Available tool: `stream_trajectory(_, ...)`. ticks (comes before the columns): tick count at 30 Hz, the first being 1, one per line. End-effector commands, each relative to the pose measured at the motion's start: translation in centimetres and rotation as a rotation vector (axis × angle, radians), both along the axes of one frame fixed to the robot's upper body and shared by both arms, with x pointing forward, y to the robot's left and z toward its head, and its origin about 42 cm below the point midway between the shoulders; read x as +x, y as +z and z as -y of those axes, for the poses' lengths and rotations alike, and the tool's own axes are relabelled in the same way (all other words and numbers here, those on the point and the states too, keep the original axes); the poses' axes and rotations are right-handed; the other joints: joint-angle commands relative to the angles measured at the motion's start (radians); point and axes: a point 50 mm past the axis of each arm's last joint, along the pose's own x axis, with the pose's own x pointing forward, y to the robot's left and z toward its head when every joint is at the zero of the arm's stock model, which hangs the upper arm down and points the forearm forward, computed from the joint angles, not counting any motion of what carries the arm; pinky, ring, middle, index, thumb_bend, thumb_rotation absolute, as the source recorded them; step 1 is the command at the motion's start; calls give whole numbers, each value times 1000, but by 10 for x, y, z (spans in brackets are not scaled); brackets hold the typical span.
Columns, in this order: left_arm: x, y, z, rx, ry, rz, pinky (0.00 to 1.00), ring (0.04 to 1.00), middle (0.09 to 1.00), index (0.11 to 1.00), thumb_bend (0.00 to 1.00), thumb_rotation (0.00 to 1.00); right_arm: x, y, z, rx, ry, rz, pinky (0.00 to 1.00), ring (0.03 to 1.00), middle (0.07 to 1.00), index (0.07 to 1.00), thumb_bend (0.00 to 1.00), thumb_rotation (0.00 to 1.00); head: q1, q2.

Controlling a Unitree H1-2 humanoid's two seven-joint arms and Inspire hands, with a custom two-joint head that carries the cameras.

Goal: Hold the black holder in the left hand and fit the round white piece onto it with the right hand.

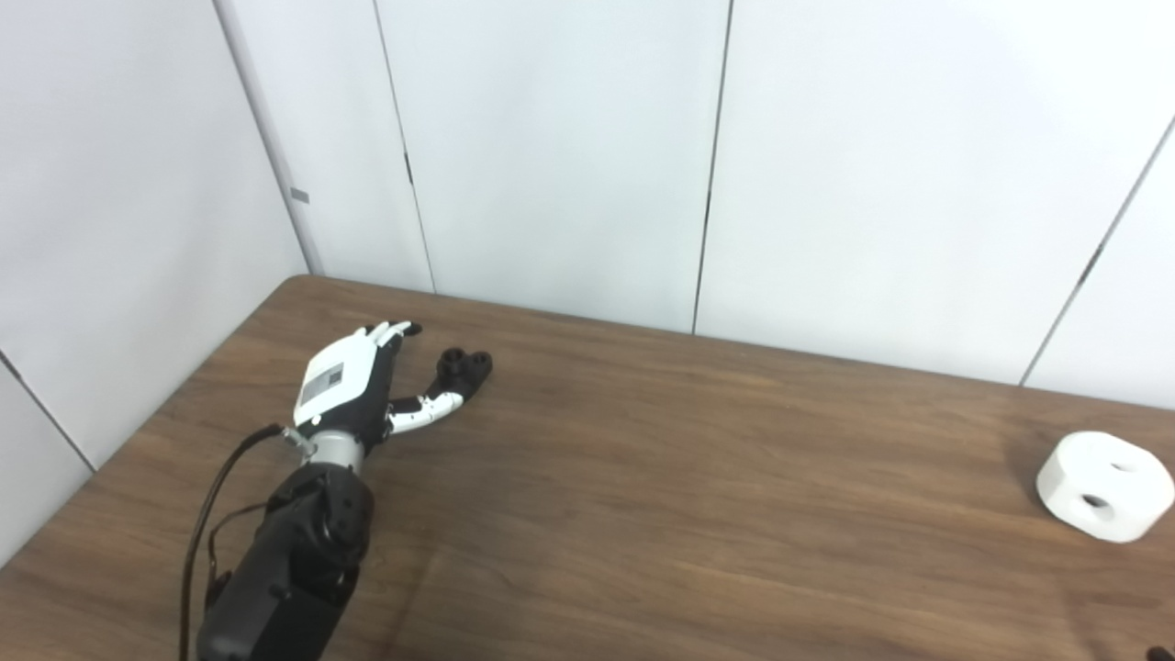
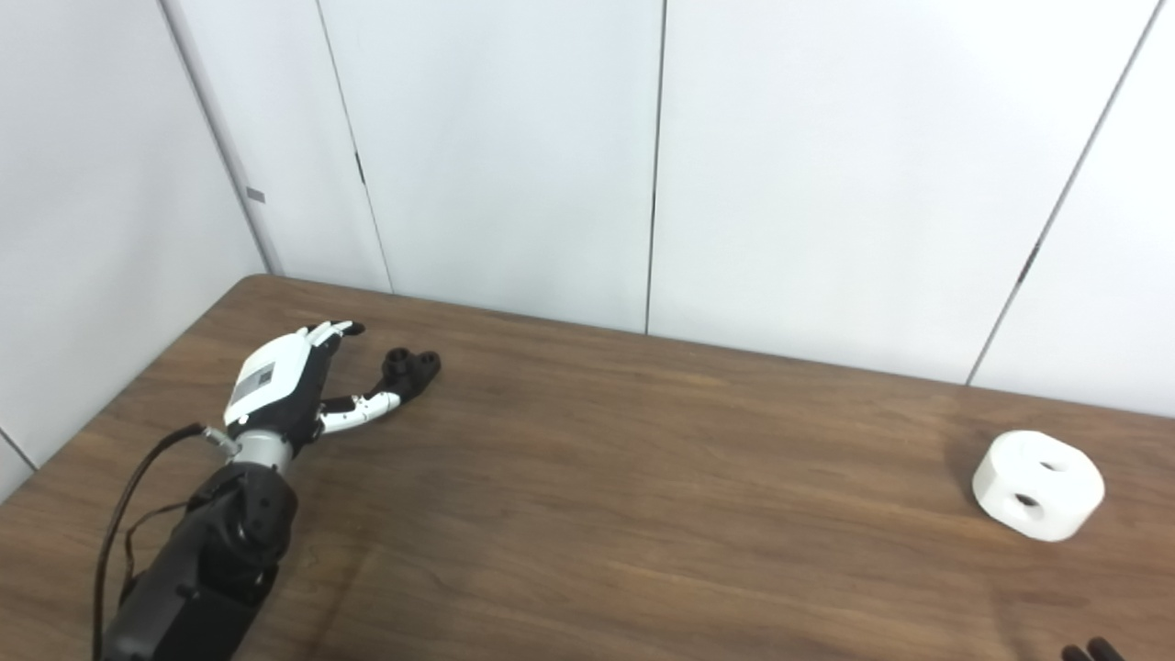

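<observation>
Black holder (image 1: 464,365) lies on the far left part of the table (image 1: 643,477); the left hand (image 1: 353,390) hovers just beside it with fingers spread, holding nothing, and its thumb (image 1: 427,409) reaches toward the holder, maybe touching it, I cannot tell; the round white piece (image 1: 1105,485) sits well apart at the right edge. Of the right hand (image 2: 1088,652) only dark fingertips show at the near right corner; its state I cannot tell. The step in hand seems the first grasp; next the left hand must close around the holder and lift it.
</observation>
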Motion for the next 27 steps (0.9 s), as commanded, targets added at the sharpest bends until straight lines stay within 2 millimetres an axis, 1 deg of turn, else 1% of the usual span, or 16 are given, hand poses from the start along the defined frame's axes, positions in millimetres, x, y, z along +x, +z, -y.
stream_trajectory(1, 16, 20, -6, 75, 5, 34, 977, 990, 954, 877, 828, 566, 10, -2, -5, 4, 15, -13, 1000, 958, 923, 931, 533, 1000, 3, 2)
stream_trajectory(6, 26, 12, -8, 78, 18, -8, 977, 991, 956, 875, 847, 593, 7, 0, -8, 24, 11, -10, 1000, 964, 924, 935, 532, 1000, 0, 10)
stream_trajectory(10, 32, 8, -8, 87, 28, -36, 981, 997, 964, 878, 841, 606, 6, 2, -9, 7, 10, -17, 1000, 973, 929, 941, 541, 1000, -5, 14)
stream_trajectory(13, 37, 5, -7, 88, 36, -43, 983, 998, 961, 880, 835, 597, 5, 2, -9, 7, 9, -15, 1000, 973, 931, 937, 560, 1000, -8, 18)
stream_trajectory(15, 40, 3, -7, 90, 41, -46, 976, 993, 956, 875, 833, 594, 5, 3, -11, 16, 9, -10, 1000, 964, 924, 936, 542, 1000, -10, 19)
stream_trajectory(18, 47, 1, -6, 85, 47, -56, 974, 992, 958, 870, 829, 586, 4, 4, -11, 12, 5, -11, 1000, 963, 920, 937, 544, 1000, -10, 20)
stream_trajectory(22, 55, 3, -1, 76, 48, -51, 969, 985, 955, 863, 820, 579, 3, 5, -11, 3, 3, -13, 1000, 978, 926, 937, 561, 1000, -10, 23)
stream_trajectory(25, 60, 4, 2, 70, 52, -49, 972, 986, 956, 863, 812, 573, 2, 6, -11, 2, 6, -9, 1000, 979, 927, 939, 548, 1000, -11, 25)
stream_trajectory(27, 64, 4, 3, 67, 55, -47, 967, 983, 954, 855, 804, 543, 2, 6, -11, 4, 6, -9, 1000, 984, 930, 940, 553, 1000, -12, 26)
